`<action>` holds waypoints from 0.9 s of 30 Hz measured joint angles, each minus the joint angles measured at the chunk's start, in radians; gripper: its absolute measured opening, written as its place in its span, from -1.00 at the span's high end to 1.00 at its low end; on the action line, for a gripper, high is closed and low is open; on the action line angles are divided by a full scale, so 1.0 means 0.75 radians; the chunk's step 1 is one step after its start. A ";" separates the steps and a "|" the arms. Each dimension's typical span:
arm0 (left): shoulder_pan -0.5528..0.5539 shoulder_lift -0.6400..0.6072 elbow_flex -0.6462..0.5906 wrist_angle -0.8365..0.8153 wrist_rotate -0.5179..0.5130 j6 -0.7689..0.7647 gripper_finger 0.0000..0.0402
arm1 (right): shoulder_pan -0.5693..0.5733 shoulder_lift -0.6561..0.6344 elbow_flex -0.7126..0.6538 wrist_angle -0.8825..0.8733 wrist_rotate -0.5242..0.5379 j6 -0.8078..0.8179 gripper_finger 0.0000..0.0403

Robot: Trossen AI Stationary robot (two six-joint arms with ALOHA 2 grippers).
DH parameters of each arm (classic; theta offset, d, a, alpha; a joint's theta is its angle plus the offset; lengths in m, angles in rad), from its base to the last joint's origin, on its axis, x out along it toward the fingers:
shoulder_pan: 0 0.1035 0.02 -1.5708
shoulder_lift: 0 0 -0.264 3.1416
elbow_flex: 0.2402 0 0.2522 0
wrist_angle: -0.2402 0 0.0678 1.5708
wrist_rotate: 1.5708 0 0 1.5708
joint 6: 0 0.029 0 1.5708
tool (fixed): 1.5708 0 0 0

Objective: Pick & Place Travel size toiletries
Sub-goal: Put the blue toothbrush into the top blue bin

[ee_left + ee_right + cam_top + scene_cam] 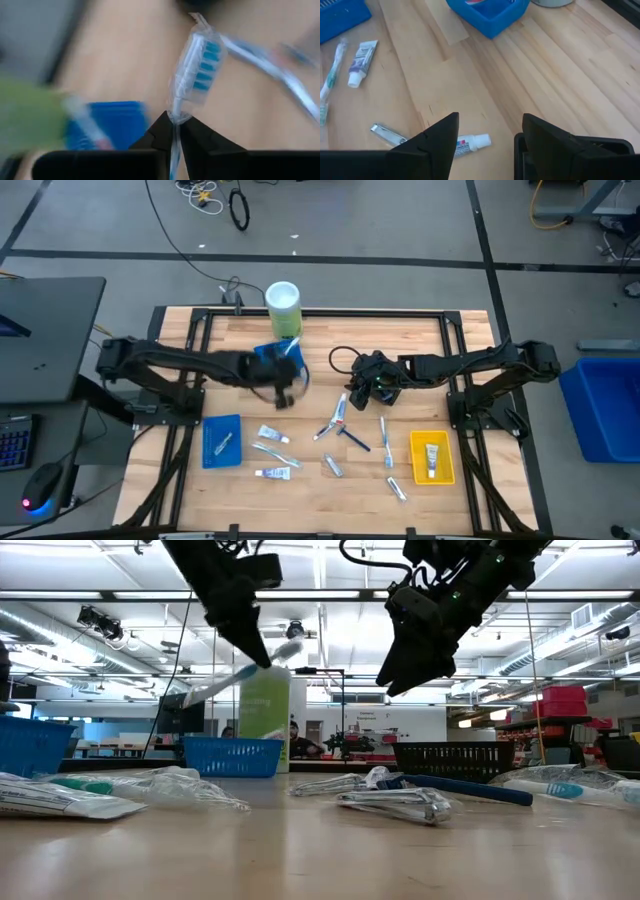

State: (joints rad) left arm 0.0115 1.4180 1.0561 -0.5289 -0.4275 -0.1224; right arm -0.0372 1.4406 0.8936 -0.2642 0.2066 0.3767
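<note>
Left gripper point(172, 131) is up off the tabletop point(320, 490), a little left of centre in the high view, fingers pinched on a wrapped toothbrush point(195, 67). In the left wrist view the grip sits low on the neck, just under the head; the long axis runs straight out from the fingertips, bristle end leading. The low view shows the same brush point(240, 675) hanging at a slant in the upper left of the frame, head higher than handle, in front of the green-and-white cylinder point(265, 710).

Look of the item: white handle, blue-and-white bristle block, clear crinkled wrapper around the head. Slim and light; held near one end, so I judge it may swing or pivot in the pinch.

Key relation for the coming move: the small blue tray point(282, 358) lies just beside the left gripper in the high view, below the cylinder. The left arm is plainly the nearer one. I judge a short carry and release over that tray is next, though the flat blue tray point(221, 442) at lower left is another possible target.

Right gripper point(487, 132) hovers right of centre, fingers spread and empty, above a small white tube point(470, 144) and a metal clipper point(390, 134). Other toiletries point(345, 435) lie scattered along the lower middle of the tabletop; one tube sits in the yellow tray point(432, 457).
</note>
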 joint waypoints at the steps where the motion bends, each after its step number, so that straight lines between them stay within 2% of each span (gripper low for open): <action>1: 0.036 -0.020 0.001 0.007 -0.071 -0.082 0.88 | 0.000 0.000 0.000 0.000 0.000 0.000 -0.15; 4: 0.134 -0.032 -0.018 0.066 -0.223 -0.204 0.92 | 0.000 0.000 0.000 0.001 0.000 0.000 -0.16; 6: 0.183 -0.029 -0.067 0.179 -0.246 -0.240 0.92 | 0.000 0.000 0.000 0.002 0.000 0.000 -0.16; 9: 0.231 -0.002 -0.163 0.506 -0.079 -0.242 0.84 | 0.000 0.000 0.000 0.005 0.000 0.000 -0.14; 12: 0.263 0.018 -0.251 0.636 0.023 -0.288 0.80 | 0.000 0.000 0.000 0.004 0.000 0.000 -0.11; 16: 0.286 0.020 -0.337 0.631 -0.083 -0.297 0.84 | 0.000 0.000 0.000 0.009 0.000 0.000 -0.09; 20: 0.307 0.018 -0.384 0.633 -0.070 -0.318 0.83 | -0.001 0.000 0.000 0.027 0.000 0.000 -0.10; 27: 0.351 0.033 -0.405 0.627 -0.068 -0.300 0.56 | -0.001 0.000 0.000 0.077 0.013 0.000 -0.14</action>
State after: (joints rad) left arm 0.2745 1.4425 0.7525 -0.0586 -0.4785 -0.3477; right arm -0.0380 1.4406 0.8936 -0.2063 0.2165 0.3767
